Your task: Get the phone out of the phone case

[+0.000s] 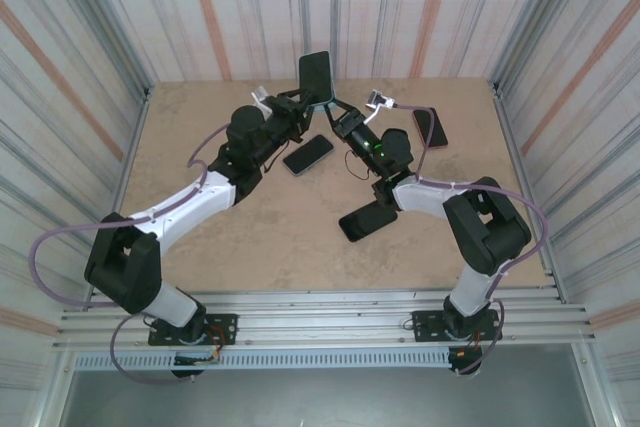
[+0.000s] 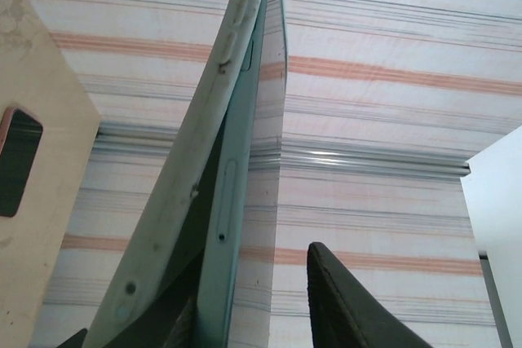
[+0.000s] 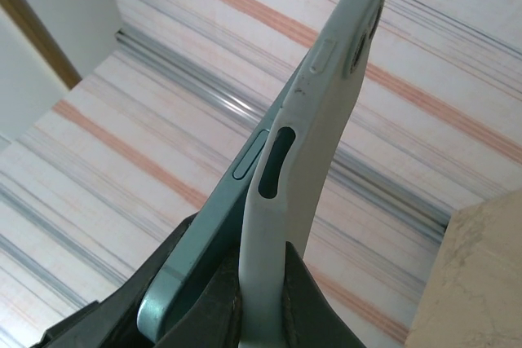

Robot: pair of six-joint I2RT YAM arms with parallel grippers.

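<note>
The teal phone (image 1: 315, 75) stands upright above the far middle of the table, held between both arms. My right gripper (image 1: 340, 119) is shut on the pale grey-green phone case (image 3: 326, 103), whose side wall is pinched between the two dark pads (image 3: 310, 307). The phone's (image 3: 220, 218) lower corner has come out of the case and rests against the left finger. In the left wrist view the case (image 2: 188, 160) is peeled away from the phone's edge (image 2: 224, 201). My left gripper (image 2: 253, 299) is open; its right finger (image 2: 351, 307) stands apart from the phone, and the other finger is hidden behind it.
Three more phones lie on the table: one (image 1: 308, 154) under the held phone, a dark one (image 1: 368, 219) nearer the front, one (image 1: 430, 127) at the back right. Striped walls enclose the table on three sides.
</note>
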